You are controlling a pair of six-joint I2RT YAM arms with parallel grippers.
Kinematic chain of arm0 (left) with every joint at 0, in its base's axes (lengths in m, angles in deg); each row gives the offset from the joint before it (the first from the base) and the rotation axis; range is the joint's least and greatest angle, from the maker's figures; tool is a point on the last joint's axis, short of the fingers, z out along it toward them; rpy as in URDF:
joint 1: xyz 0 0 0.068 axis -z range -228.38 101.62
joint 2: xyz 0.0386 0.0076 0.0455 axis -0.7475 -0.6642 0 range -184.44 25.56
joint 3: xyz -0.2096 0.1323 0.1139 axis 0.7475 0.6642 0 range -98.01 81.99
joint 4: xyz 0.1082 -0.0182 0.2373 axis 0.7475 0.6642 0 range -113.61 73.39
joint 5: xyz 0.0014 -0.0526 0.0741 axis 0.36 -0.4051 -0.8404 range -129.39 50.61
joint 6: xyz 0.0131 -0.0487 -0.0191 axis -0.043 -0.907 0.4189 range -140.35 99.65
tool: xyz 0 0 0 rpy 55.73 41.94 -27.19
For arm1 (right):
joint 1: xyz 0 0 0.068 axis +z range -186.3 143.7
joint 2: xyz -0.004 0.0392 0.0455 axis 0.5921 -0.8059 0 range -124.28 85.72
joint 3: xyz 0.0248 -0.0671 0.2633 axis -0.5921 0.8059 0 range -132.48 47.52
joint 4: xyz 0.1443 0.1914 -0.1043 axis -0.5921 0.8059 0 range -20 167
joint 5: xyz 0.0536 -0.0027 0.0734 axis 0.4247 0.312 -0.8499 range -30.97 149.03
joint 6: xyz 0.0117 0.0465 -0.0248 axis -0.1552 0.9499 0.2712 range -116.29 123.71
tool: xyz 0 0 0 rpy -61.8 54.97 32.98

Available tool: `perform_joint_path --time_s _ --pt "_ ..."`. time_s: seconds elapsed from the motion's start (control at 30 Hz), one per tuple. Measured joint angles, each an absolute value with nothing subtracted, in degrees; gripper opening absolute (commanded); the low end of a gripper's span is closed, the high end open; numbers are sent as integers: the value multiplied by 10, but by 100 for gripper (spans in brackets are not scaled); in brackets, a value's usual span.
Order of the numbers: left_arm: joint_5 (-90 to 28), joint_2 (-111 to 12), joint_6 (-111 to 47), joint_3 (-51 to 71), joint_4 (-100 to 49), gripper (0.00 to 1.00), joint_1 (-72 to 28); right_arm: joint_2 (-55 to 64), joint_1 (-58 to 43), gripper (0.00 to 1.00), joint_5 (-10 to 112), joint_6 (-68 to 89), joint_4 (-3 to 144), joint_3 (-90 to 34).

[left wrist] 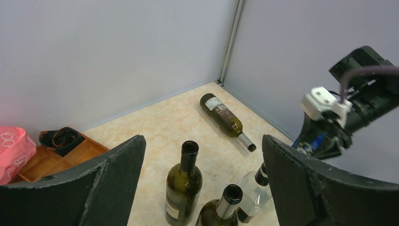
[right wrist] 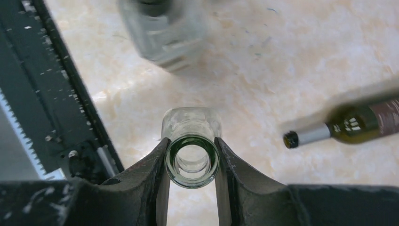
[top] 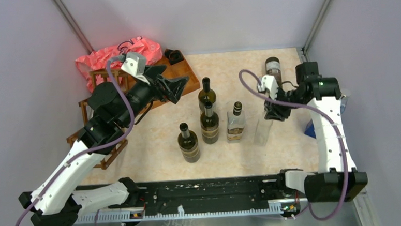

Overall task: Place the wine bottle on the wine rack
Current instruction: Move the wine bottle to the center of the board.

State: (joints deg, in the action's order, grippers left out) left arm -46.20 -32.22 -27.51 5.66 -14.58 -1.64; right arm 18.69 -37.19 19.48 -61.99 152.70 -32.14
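A clear glass wine bottle (top: 264,131) stands upright on the table's right side. My right gripper (top: 274,112) is shut on its neck. In the right wrist view the bottle's open mouth (right wrist: 192,160) sits squeezed between the two fingers of the right gripper (right wrist: 192,165). The dark brown wine rack (top: 84,110) stands at the far left, mostly hidden behind my left arm. My left gripper (top: 175,88) hovers open beside it, above the tray, and holds nothing. In the left wrist view the left gripper (left wrist: 203,143) is wide open above the standing bottles.
Three dark green bottles (top: 188,143) (top: 209,124) (top: 206,93) and a clear labelled bottle (top: 236,123) stand mid-table. Another dark bottle (top: 272,66) lies at the back right. An orange-brown tray (top: 179,71) and a pink bag (top: 117,52) sit at the back left.
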Motion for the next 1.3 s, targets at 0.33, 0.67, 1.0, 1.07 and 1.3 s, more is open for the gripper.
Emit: perform_joint_path --time_s 0.33,0.67,1.0,1.07,1.3 --pt "-457 -330 -265 50 -145 99 -16 13 -406 0 256 -457 1318 -419" --pt "-457 -336 -265 50 -147 99 -16 -168 -386 3 312 -332 1199 -588" --pt "-453 -348 -267 51 -150 99 -16 -245 -375 38 334 -290 1204 -672" --pt "-453 -348 -267 51 -152 99 -16 -245 -375 47 333 -290 1205 -672" --pt "-450 -349 -267 52 -156 99 -16 -230 -375 70 329 -289 1203 -652"
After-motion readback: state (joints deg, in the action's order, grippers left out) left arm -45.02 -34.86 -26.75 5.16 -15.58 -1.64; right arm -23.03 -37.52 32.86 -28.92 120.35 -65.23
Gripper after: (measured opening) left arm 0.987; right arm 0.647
